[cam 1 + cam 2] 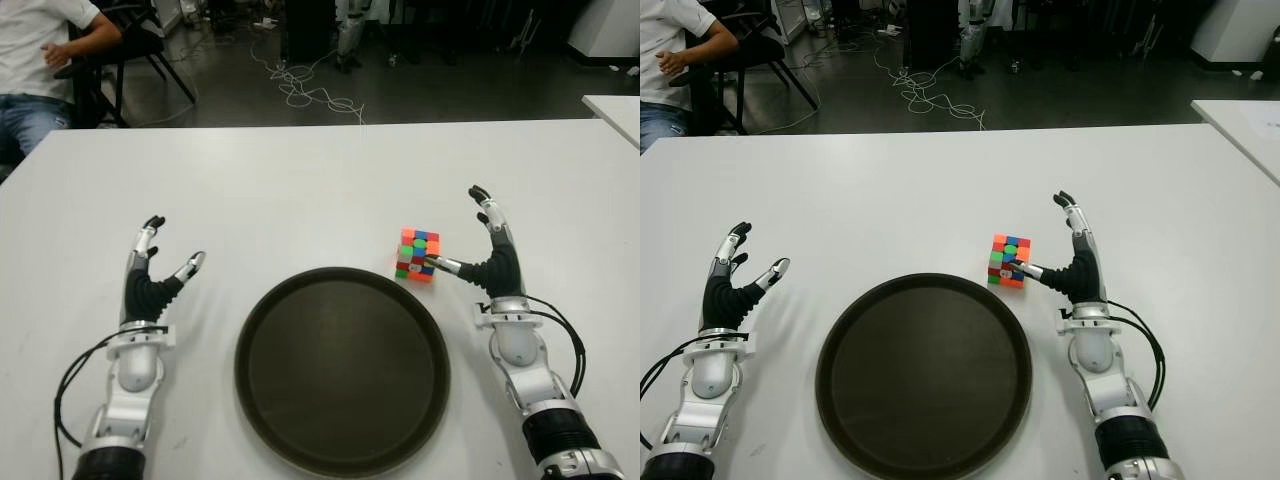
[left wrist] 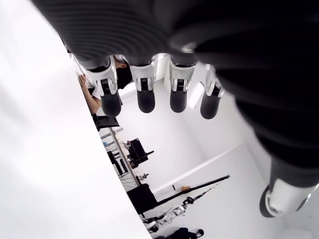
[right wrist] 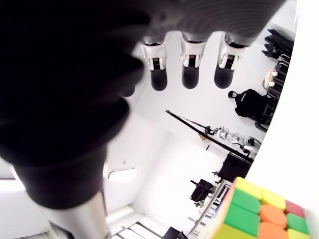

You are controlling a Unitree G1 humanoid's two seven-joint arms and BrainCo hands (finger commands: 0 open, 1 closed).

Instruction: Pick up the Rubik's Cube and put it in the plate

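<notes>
A: Starting nearest me: the plate [image 1: 300,420] lies on the counter [image 1: 300,190] between my two hands, nothing in it.

B: State of the hands?

A: My right hand [image 1: 490,262] shows just right of the plate's far rim, fingers straight and spread, nothing clamped. Thumb tip [image 1: 440,265] points inward and looks to be at, or just touching, the cube's near right face; I cannot tell which. My left hand [image 1: 150,275] shows left of the plate, fingers likewise apart and holding nothing.

B: And the Rubik's Cube [image 1: 418,255]?

A: Sitting on the counter just beyond the plate's far right rim, directly to the inner side of my right hand. Left hand is well apart from it, across the plate.

B: So which arm?

A: Judgement: right. Cube has no long axis, so approach angle matters little; close fingers and thumb across opposite faces, lift, then carry it a short way inward and toward me.
</notes>
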